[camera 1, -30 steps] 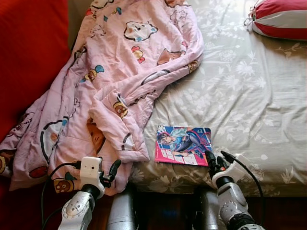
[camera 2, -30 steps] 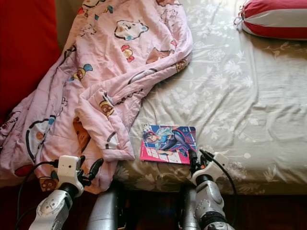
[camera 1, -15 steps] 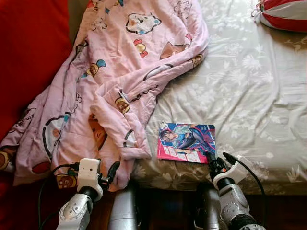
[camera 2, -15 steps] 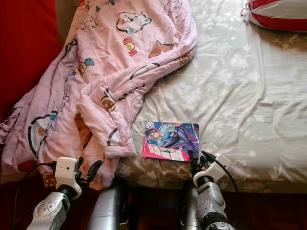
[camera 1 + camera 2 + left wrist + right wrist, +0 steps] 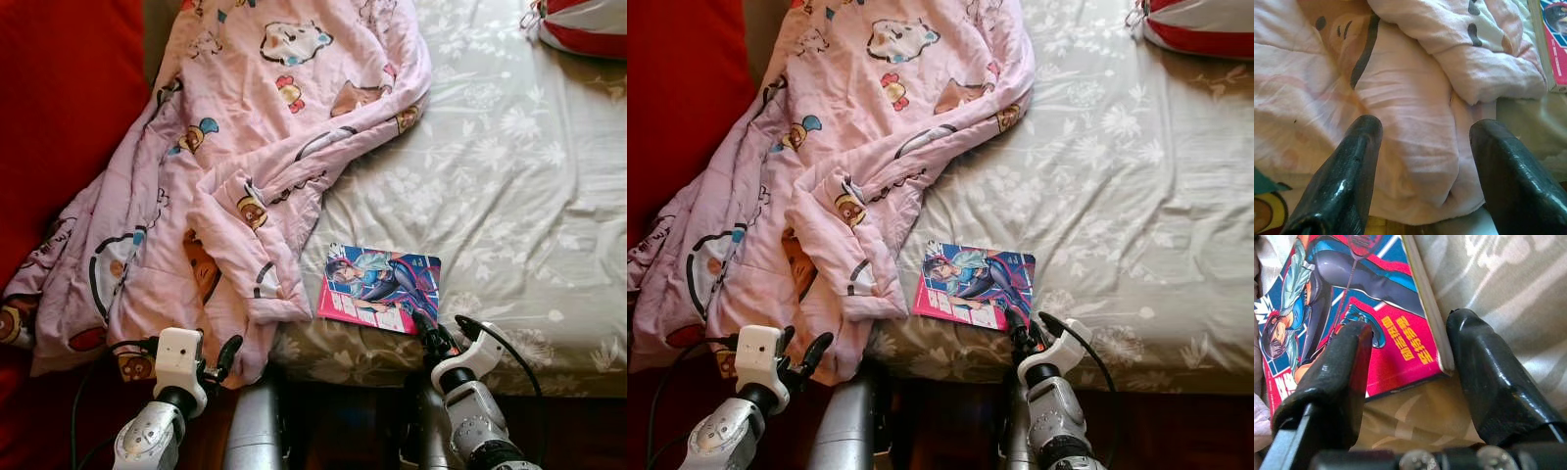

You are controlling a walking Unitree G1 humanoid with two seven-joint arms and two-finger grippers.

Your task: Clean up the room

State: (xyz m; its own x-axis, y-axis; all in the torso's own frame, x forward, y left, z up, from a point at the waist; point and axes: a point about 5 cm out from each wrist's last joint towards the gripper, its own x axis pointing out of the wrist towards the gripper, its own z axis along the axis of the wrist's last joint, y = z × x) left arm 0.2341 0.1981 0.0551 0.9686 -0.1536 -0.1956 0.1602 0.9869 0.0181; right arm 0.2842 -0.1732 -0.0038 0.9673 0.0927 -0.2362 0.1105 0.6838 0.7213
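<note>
A colourful comic book (image 5: 380, 289) lies flat on the bed near its front edge. My right gripper (image 5: 443, 328) is at the book's near right corner, open. In the right wrist view that corner (image 5: 1420, 333) sits between the two black fingers (image 5: 1332, 377), which are apart and not clamped on it. A pink cartoon-print blanket (image 5: 245, 147) is crumpled over the bed's left side and hangs over the edge. My left gripper (image 5: 217, 357) is low at the blanket's hanging hem, open, with pink blanket cloth (image 5: 1415, 112) in front of its fingers (image 5: 1347, 171).
The bed wears a grey-green floral sheet (image 5: 509, 196). A red and white striped pillow (image 5: 578, 20) lies at the far right. A large red surface (image 5: 59, 117) stands along the left. Dark wooden floor (image 5: 343, 431) runs under the bed's front edge.
The head view has shifted a little. My right gripper has edged in so the book's corner now lies between its fingers. The left gripper has sunk slightly by the blanket's hem.
</note>
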